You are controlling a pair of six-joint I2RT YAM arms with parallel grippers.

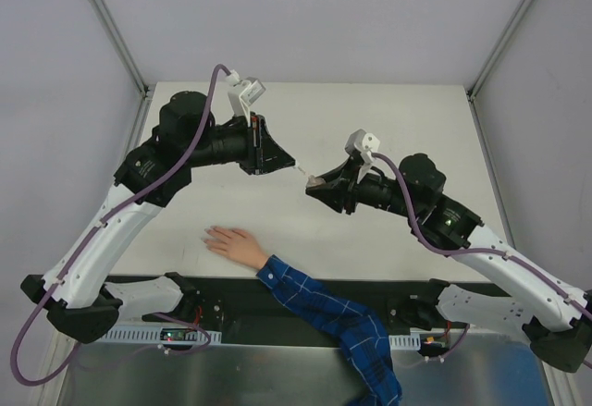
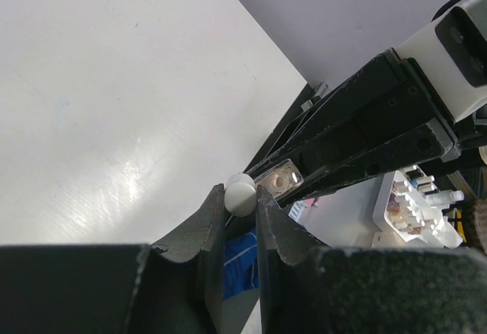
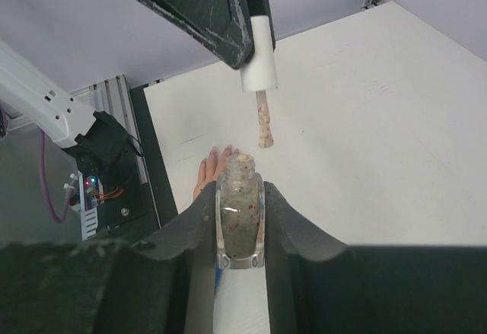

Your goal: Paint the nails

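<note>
**Left gripper** (image 1: 285,160): the fingers are clamped on the white brush cap (image 2: 240,195). The applicator brush (image 3: 263,127) projects from the cap, and its bristles are loaded with pale speckled polish. The brush tip hangs just beyond the bottle mouth, close to it but apart from it.

**Right gripper** (image 3: 240,197): the fingers are clamped on the small clear nail polish bottle (image 3: 239,216). The bottle is uncapped, its mouth faces the brush, and it holds speckled grey-pink polish.

**Position of the grippers:** in the top view the two grippers meet tip to tip above the middle of the white table (image 1: 398,119), raised off its surface. The left gripper lies at 10 o'clock from the bottle.

**Hand** (image 1: 231,242): it lies flat, palm down, close to the near edge of the table. It is at 8 o'clock from the bottle and well apart from both grippers, and its fingers point toward 9 o'clock. The blue plaid sleeve (image 1: 324,318) runs from the wrist toward 5 o'clock, across the black base rail.

**The nails** (image 1: 212,237): they are at the fingertips, on the 9 o'clock end of the hand. They are too small in every view to tell whether any of them carries polish. The brush is well apart from them.
</note>
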